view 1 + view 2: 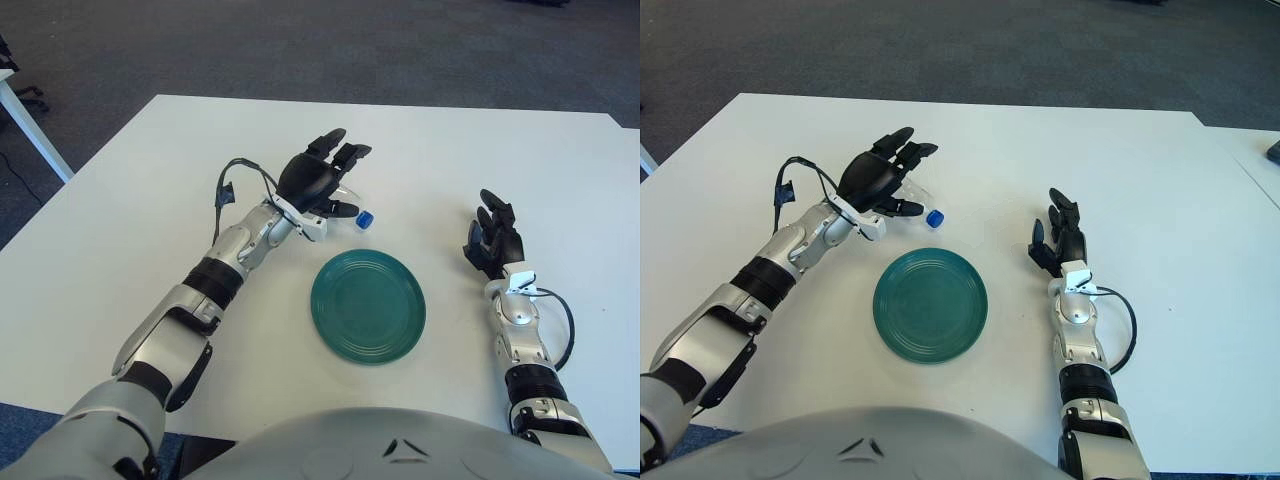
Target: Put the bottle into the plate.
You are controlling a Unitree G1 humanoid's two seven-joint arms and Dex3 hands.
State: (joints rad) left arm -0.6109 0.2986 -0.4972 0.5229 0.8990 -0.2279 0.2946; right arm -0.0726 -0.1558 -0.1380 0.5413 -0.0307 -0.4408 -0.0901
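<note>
A clear bottle with a blue cap (364, 217) lies on its side on the white table, just beyond the far-left rim of the green plate (368, 306). My left hand (343, 180) is over the bottle's body with its fingers spread forward and the thumb low beside it; most of the bottle is hidden under the hand. The fingers are not closed around it. My right hand (493, 236) shows to the right of the plate with its fingers relaxed, holding nothing.
The white table (120, 220) spans the view, with dark carpet beyond its far edge. A white table leg (35, 130) stands at the far left. A black cable loops off my left wrist (228, 185).
</note>
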